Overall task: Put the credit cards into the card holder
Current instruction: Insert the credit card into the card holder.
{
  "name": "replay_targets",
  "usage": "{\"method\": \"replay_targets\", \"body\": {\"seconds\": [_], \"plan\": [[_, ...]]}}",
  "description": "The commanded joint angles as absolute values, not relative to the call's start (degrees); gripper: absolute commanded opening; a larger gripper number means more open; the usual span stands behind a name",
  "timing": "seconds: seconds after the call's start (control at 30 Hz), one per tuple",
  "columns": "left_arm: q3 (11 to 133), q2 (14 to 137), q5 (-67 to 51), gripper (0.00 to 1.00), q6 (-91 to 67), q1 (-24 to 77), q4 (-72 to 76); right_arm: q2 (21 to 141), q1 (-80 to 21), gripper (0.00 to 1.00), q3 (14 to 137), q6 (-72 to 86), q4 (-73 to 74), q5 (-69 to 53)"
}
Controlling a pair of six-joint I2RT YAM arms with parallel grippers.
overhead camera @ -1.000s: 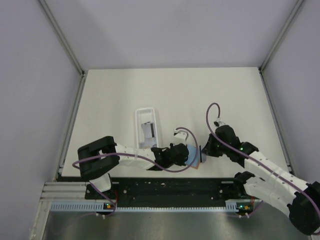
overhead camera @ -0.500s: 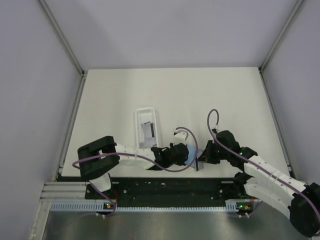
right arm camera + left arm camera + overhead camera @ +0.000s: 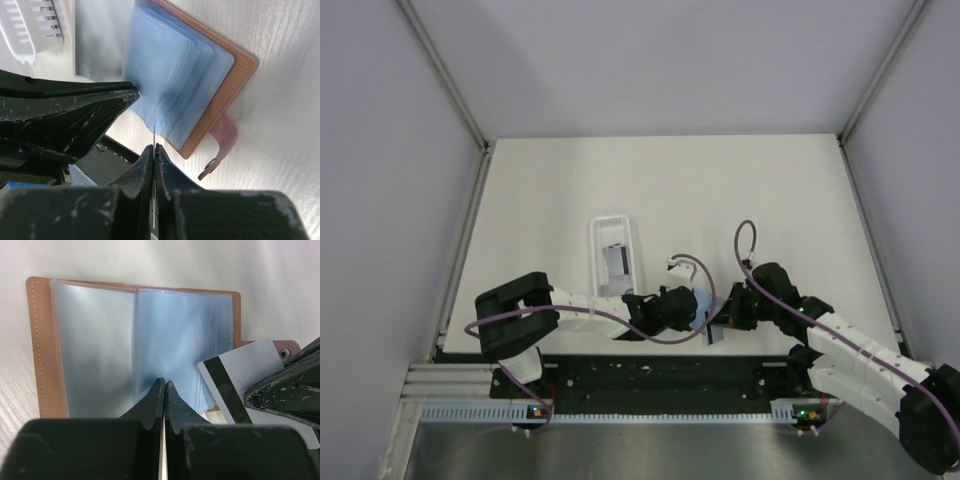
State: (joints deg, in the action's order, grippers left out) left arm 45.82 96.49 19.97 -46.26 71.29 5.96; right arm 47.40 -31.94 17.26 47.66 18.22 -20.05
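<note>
Orange-brown, pale blue, black and white

The card holder has an orange-brown cover with a line of pale stitches along its edge, and its see-through pockets look pale blue. Its strap is pinkish brown. The credit card is white with 1 black stripe. The left gripper and the right gripper are black with pale scratches. The tray is white, the table creamy white, the cables purple.

Walled-in work cell
Pale grey walls enclose a white counter; aluminium posts slant down both upper corners.
</note>
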Motion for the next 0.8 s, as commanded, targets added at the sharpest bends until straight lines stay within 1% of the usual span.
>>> {"method": "replay_targets", "body": {"seconds": [0.0, 0.77], "plan": [[45.4, 95.7, 19.9, 0.00, -45.4, 70.9, 5.1, 47.9, -31.4, 0.00, 16.8, 48.0, 15.6, -20.7], [45.6, 95.5, 20.1, 0.00, -45.6, 70.8, 4.7, 48.8, -31.3, 0.00, 17.0, 47.2, 18.4, -18.8]]}}
